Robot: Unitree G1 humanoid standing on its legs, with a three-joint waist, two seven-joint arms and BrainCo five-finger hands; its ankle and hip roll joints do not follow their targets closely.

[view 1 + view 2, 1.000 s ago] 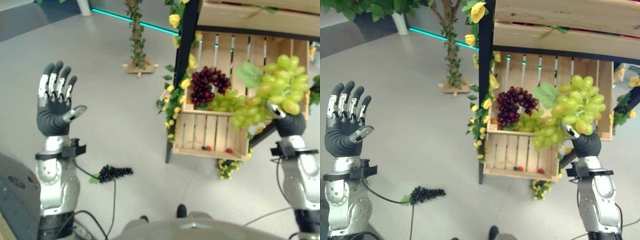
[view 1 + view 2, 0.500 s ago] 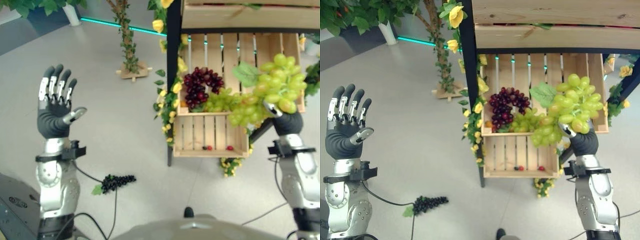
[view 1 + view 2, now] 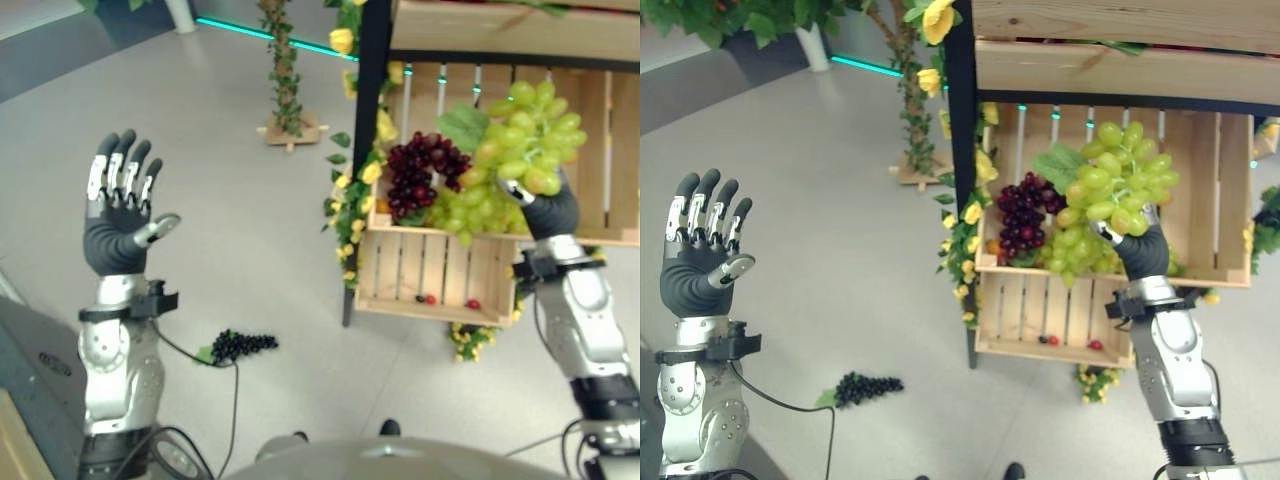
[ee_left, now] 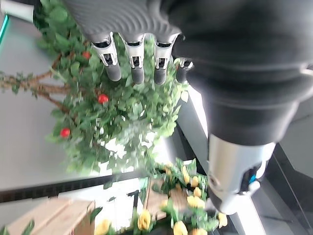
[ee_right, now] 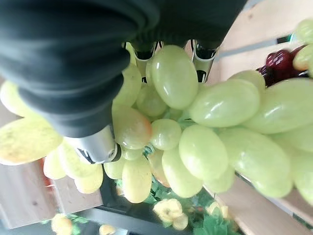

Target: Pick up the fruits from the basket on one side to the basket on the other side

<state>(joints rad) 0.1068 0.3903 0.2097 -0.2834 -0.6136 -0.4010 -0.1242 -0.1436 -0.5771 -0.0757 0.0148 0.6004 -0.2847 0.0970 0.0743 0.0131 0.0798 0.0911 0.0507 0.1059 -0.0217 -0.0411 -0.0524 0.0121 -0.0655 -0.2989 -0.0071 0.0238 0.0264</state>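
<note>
Right eye view, my right hand (image 3: 1137, 250) curled round green grapes (image 3: 1110, 190) over the wooden crate (image 3: 1215, 215), left hand (image 3: 702, 268) raised, fingers straight

Pale green grapes (image 3: 1110, 185) against light, slatted wood.
Dark purple grapes (image 3: 1020, 218) sit in the blond crate (image 3: 1210, 190); yellow flowers (image 3: 970, 215) and green leaves trim its black post (image 3: 962, 150). A blackish bunch (image 3: 868, 386), perhaps purple, lies on the grey floor (image 3: 840, 200).

Left hand (image 3: 118, 225) raised, fingers straight; right hand (image 3: 1137, 250) raised, fingers curled.
</note>
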